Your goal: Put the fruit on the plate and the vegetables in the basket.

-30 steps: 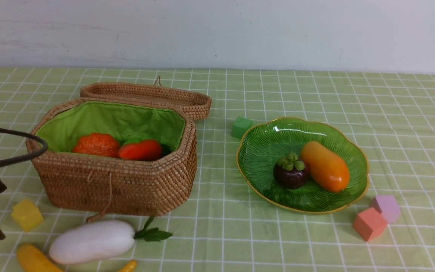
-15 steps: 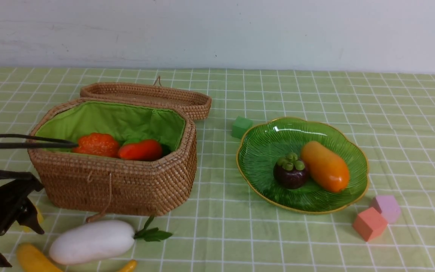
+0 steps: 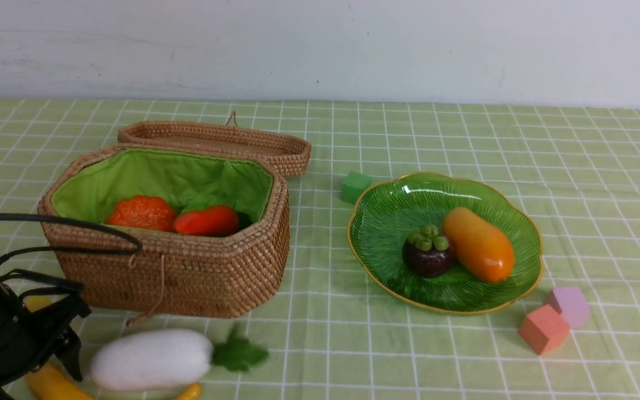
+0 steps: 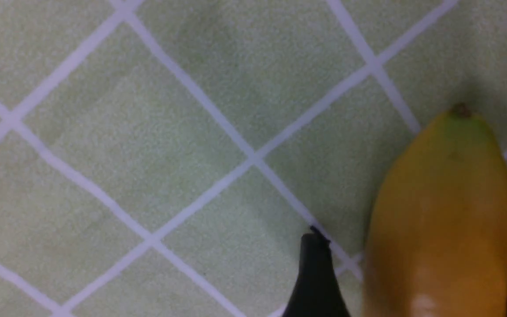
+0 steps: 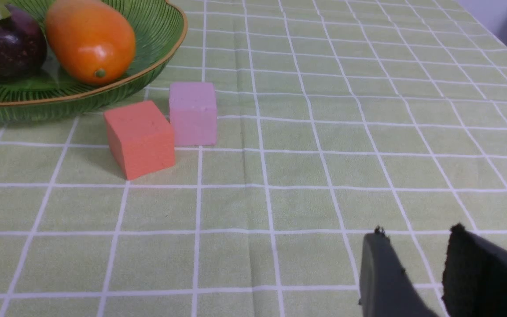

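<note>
The banana [image 4: 442, 220] lies on the cloth at the near left, partly in front of the white radish [image 3: 150, 360]. My left gripper [image 4: 418, 240] is open and straddles the banana, with a gap showing beside one finger [image 4: 315, 273]. In the front view it [image 3: 61, 355] sits low, just left of the radish. The pumpkin [image 3: 141, 213] and carrot [image 3: 207, 220] lie in the basket [image 3: 186, 272]. The mangosteen [image 3: 427, 255] and mango [image 3: 478, 244] rest on the plate [image 3: 386, 222]. My right gripper [image 5: 416, 230] is open and empty above bare cloth.
The basket's lid [image 3: 214, 139] lies behind it. A green cube [image 3: 355, 186] sits left of the plate. An orange cube [image 3: 543, 329] and a purple cube [image 3: 569, 305] sit at the plate's near right. A yellow cube [image 3: 36, 303] peeks out behind my left arm.
My left arm has come in from the left and dropped down over the banana. The radish has shifted to the right and its leaves have turned.
</note>
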Robot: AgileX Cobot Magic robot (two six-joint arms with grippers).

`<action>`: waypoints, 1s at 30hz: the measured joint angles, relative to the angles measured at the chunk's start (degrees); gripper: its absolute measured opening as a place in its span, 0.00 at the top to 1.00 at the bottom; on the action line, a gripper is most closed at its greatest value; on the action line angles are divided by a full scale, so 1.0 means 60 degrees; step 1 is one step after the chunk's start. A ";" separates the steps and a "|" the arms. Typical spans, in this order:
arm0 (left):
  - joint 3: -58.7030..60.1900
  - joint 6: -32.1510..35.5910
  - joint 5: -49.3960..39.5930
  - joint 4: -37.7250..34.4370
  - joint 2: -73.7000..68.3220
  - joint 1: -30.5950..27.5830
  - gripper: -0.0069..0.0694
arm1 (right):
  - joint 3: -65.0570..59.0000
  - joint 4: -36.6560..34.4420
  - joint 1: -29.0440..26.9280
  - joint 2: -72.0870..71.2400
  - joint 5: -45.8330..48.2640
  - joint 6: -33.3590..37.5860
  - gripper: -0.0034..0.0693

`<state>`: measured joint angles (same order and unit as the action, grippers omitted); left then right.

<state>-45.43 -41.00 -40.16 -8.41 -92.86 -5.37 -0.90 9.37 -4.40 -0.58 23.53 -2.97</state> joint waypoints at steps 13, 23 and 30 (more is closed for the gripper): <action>0.0000 0.0515 -0.0332 0.0132 0.0276 -0.0001 0.51 | 0.0000 0.0000 0.0000 0.0000 0.0000 0.0000 0.63; -0.1252 0.0750 -0.2203 0.0112 0.2732 -0.0001 0.51 | 0.0000 0.0000 0.0000 0.0000 0.0000 0.0000 0.63; -0.5129 0.2107 -0.3318 -0.0605 0.3194 0.0969 0.51 | 0.0000 0.0000 0.0000 0.0000 0.0000 0.0000 0.63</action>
<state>-76.21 -28.36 -60.07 -12.04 -73.70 0.44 -0.90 9.37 -4.40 -0.58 23.53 -2.97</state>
